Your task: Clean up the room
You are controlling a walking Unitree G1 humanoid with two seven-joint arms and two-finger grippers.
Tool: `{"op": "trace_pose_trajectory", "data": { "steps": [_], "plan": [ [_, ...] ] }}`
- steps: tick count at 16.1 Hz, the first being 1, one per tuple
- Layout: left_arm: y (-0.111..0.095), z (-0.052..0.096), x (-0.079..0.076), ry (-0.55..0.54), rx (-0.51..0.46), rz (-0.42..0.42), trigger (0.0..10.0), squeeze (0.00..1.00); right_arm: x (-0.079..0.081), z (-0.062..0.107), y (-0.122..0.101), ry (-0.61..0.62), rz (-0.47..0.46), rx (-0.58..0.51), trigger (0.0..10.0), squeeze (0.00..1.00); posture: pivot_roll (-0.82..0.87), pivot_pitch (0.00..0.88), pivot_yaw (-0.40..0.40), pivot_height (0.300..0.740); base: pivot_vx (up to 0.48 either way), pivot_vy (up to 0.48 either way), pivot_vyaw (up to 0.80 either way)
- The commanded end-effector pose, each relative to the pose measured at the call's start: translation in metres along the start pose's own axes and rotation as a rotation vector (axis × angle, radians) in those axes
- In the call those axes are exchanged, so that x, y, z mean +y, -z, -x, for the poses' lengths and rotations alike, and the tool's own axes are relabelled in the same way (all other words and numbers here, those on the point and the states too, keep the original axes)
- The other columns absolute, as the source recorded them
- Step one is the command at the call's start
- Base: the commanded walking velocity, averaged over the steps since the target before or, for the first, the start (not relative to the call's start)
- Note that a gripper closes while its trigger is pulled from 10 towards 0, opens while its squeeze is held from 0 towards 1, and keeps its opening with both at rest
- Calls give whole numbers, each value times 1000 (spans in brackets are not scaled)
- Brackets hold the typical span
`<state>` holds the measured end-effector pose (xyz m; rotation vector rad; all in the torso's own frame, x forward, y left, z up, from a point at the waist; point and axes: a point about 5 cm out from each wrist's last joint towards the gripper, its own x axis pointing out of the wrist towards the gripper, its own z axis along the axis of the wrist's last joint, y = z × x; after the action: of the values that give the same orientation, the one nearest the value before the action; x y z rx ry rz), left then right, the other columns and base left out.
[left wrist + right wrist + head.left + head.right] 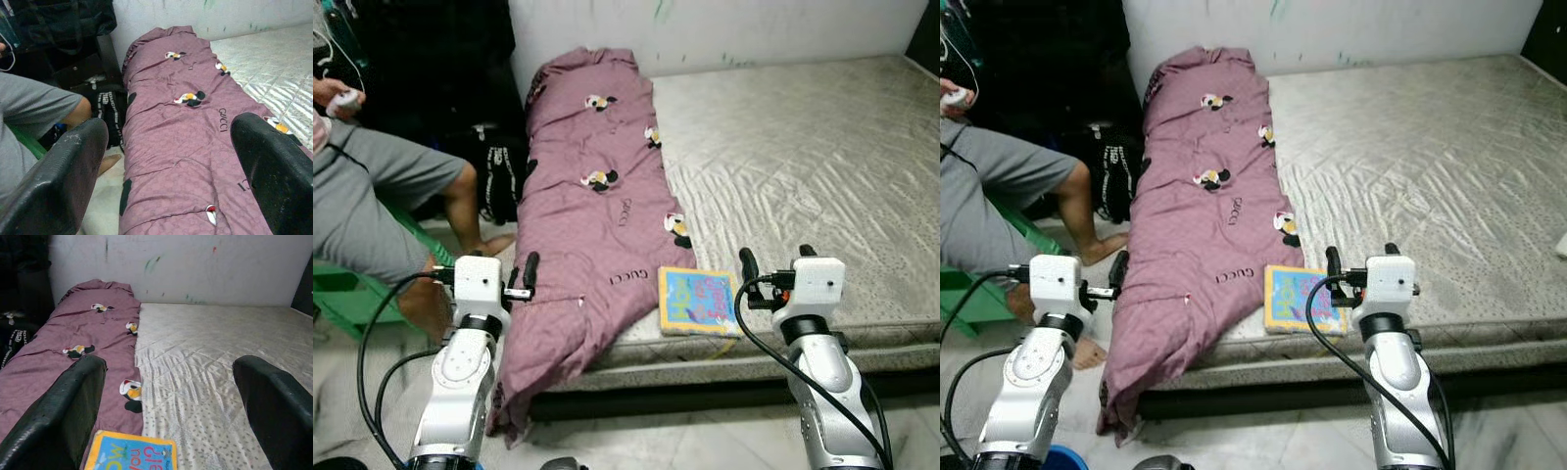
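a mauve quilt [597, 206] lay along the bed's [803, 166] left edge, its end spilling over the near corner. a colourful book [698, 301] sat at the near edge beside it. left gripper [171, 166] and right gripper [168, 406] hovered with fingers wide apart, holding nothing. a seated person [372, 186] was at the left.

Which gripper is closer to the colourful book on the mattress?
The right gripper. It hangs just beside the book, at the mattress edge. The left gripper is over the purple blanket, which lies between it and the book.
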<state>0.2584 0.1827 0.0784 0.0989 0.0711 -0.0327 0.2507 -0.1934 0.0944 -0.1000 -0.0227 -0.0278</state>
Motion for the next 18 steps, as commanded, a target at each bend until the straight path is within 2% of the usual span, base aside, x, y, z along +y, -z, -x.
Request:
{"op": "trace_pose_trajectory", "data": {
  "steps": [1, 10, 12, 13, 15, 18],
  "plan": [
    [-2, 2, 2, -3, -9, 1, 10000, 0, 5, -3, -5, -20, -2, -16, 10000, 0, -78, 0, 55, 740, 262, 0, 0],
    [-4, -1, -5, 23, -11, 23, 10000, 0, 4, -4, -6, -29, -15, -11, 10000, 0, -83, 11, 56, 740, 302, 0, 0],
    [-6, -2, -7, -1, -17, 0, 10000, 0, 5, -5, -1, -25, 1, 26, 10000, 0, -80, 11, 54, 740, 0, 0, 0],
    [-6, -2, -9, -2, -11, 14, 10000, 0, 6, -6, 1, -15, -22, 31, 10000, 0, -72, 6, 59, 740, 0, 0, 0],
    [-6, -3, -10, -6, -23, 2, 10000, 0, 4, -7, 3, 10, -55, 26, 10000, 0, -61, 0, 101, 740, 0, 0, 0],
    [-14, -13, -26, 90, -34, -17, 10000, 0, 2, -8, -3, 79, -94, -29, 10000, 0, -96, 0, 176, 740, 0, 0, 0]
  ]
}}
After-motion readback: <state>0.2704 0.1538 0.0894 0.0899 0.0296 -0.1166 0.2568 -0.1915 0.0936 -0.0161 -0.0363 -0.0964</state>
